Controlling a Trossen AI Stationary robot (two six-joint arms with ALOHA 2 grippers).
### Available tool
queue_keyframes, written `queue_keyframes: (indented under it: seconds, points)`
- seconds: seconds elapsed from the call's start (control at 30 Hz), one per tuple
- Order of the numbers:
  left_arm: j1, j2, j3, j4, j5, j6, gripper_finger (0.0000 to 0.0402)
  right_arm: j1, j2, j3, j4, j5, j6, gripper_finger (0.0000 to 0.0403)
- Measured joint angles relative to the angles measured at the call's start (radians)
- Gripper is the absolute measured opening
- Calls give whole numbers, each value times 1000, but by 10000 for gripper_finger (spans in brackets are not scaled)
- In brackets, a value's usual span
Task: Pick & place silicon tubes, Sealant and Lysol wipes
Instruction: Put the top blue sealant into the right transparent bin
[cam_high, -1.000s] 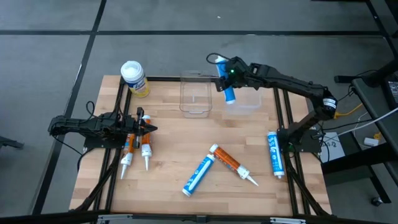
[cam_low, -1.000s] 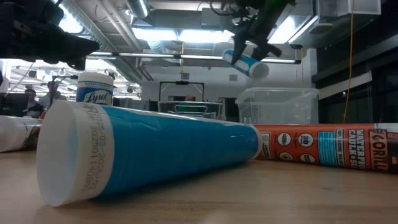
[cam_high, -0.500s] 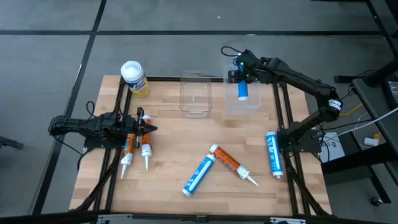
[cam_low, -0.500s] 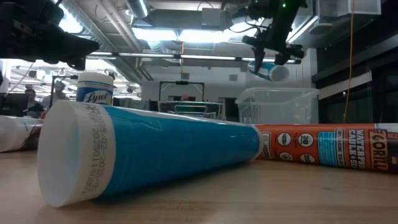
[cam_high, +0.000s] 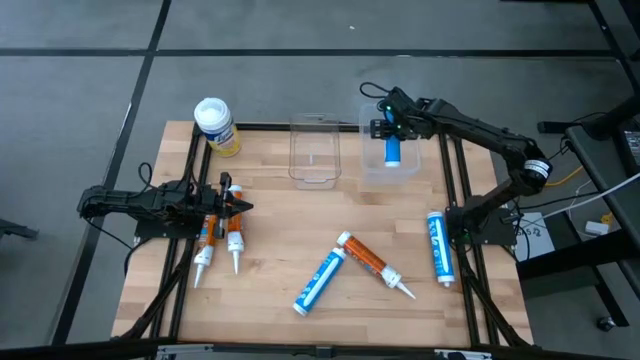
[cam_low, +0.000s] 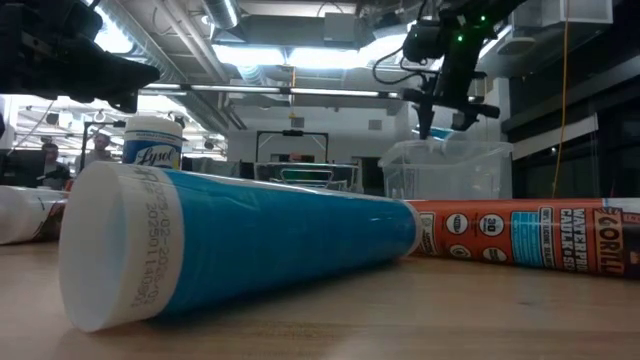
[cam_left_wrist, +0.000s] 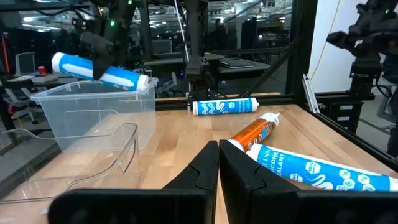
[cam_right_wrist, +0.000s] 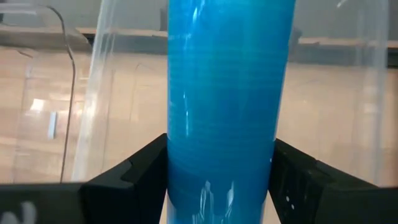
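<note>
The right hand is pinching a blue silicone tube between its two fingers and hanging over the clear bin that sits at the counter's far edge, toward its right corner. To finish this placement well, the hand should be lowering until the tube is inside the bin's walls before letting go, keeping the tube lengthwise along the bin so neither end catches the rim; a drop from above the rim could bounce it out. In the right wrist view the tube is filling the space between the fingers, a smooth glossy blue cylinder with the bin's clear wall behind it. In the left wrist view it is showing a white end and lying tilted above the bin's rim. The left hand is waiting with fingers pressed together near the counter's left edge, above two orange sealant tubes. The Lysol wipes are standing upright at the far left corner.
</note>
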Motion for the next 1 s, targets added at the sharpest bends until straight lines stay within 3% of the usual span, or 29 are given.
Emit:
queue_keyframes:
  seconds: [0.43,1.0]
  points:
    - [0,0,0,0,0,0,8,-36,0,-154,98,-97,4,224]
    - [0,0,0,0,0,0,8,-51,3,-175,128,-142,-31,233]
